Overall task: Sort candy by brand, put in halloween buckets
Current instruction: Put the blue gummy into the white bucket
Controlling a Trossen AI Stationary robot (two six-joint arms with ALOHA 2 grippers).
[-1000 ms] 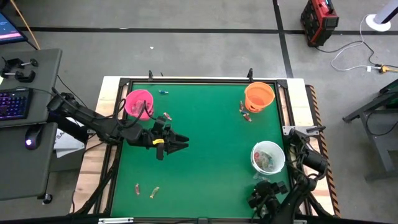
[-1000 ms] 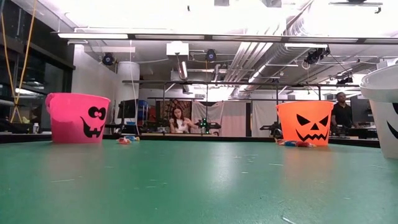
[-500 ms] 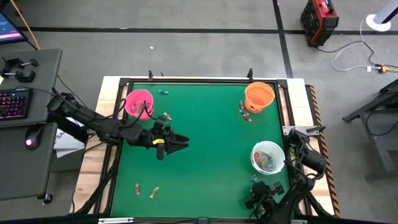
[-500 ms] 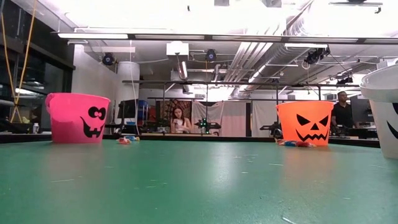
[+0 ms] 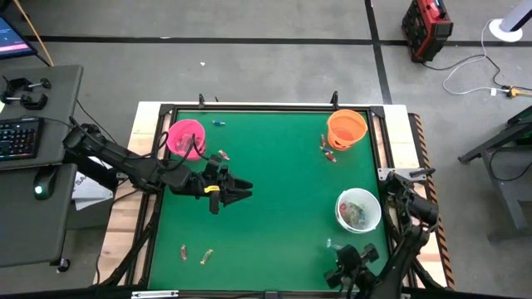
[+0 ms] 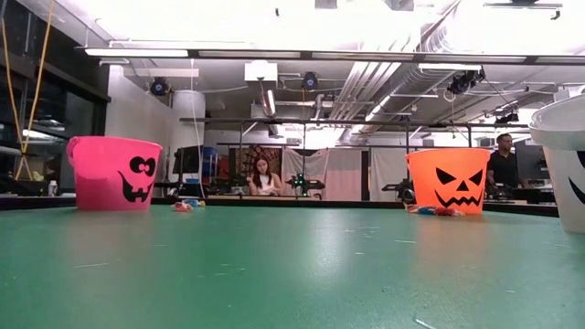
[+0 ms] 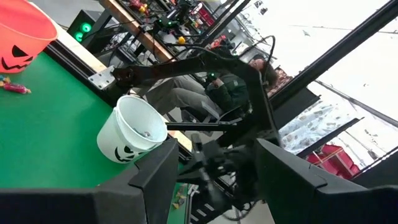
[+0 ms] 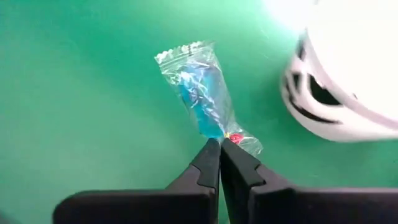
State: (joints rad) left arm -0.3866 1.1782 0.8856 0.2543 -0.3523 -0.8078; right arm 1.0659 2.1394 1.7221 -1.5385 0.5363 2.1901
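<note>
Three halloween buckets stand on the green mat: pink point(image 5: 184, 137) far left, orange point(image 5: 347, 128) far right, white point(image 5: 358, 208) at the right with candy inside. A clear-wrapped blue candy point(image 8: 202, 96) is held above the mat near the white bucket point(image 8: 348, 81). My right gripper point(image 8: 219, 144) is shut, its tips at that candy's near end; the high view shows it point(image 5: 345, 264) by the near right edge. My left gripper point(image 5: 241, 190) hovers open at the mat's left middle with nothing between its fingers. My right gripper's shut fingertips stand right at the candy's crimped near end point(image 8: 241, 142). They pinch it. The candy is held off the mat, pointing away from the fingers.
Loose candy lies beside the pink bucket point(image 5: 222, 155), by the far edge point(image 5: 219, 123), beside the orange bucket point(image 5: 328, 151) and at the near left point(image 5: 194, 254). A raised black frame point(image 5: 249, 108) borders the mat. People sit in the room beyond the table.
My right gripper has drawn back a little toward the table's near edge. The clear-blue candy now hangs off the mat at its fingertips, near the white bucket.
</note>
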